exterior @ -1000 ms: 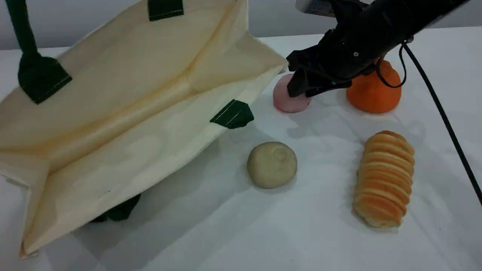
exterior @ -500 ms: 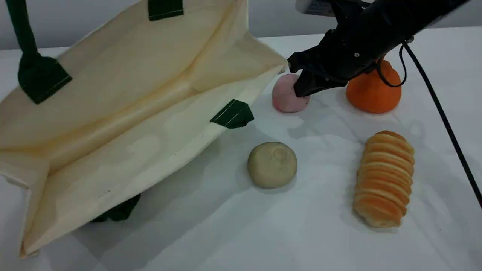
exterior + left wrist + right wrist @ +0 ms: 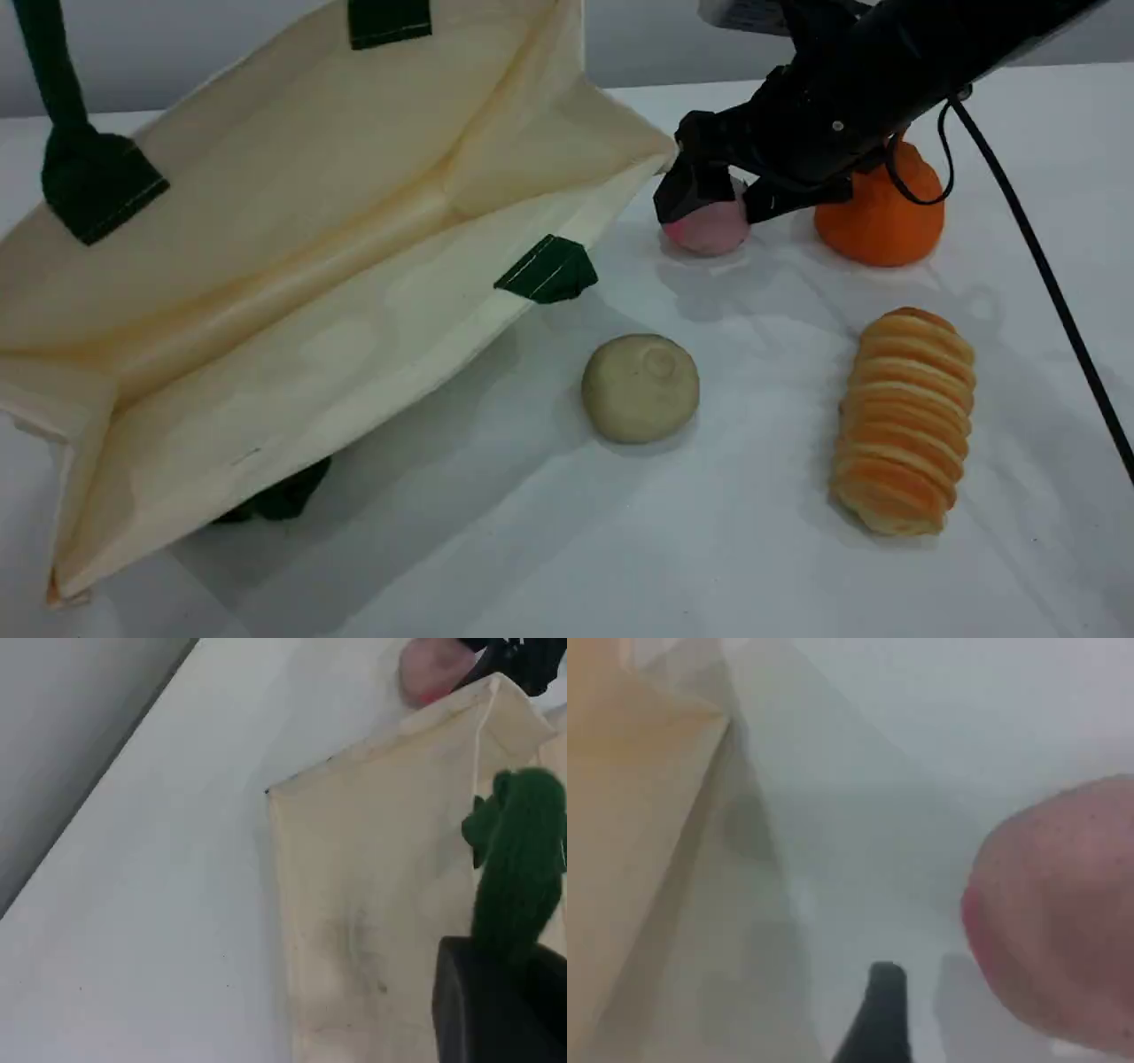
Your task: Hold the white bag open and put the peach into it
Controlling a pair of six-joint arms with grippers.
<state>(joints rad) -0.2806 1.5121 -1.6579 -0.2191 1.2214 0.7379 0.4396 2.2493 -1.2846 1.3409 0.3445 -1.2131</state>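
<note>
Right gripper [image 3: 709,202] straddles the peach [image 3: 711,229] on the tabletop [image 3: 549,532], jaws around it, not yet gripping. It looks soft, light; hold its round sides. Beyond, left gripper [image 3: 496,1010] clamps the white bag [image 3: 292,266] strap.

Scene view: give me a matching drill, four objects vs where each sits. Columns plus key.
Things:
1. pale pink round peach
2. beige round bun
3. ridged golden bread roll
4. cream-white canvas bag

Places:
A. left half of the table, mouth held open
B. front right, lying lengthwise
C. between the right gripper jaws, beside the orange fruit
D. centre, just off the bag's lower edge

Pairs: 1-C, 2-D, 3-B, 4-A
</note>
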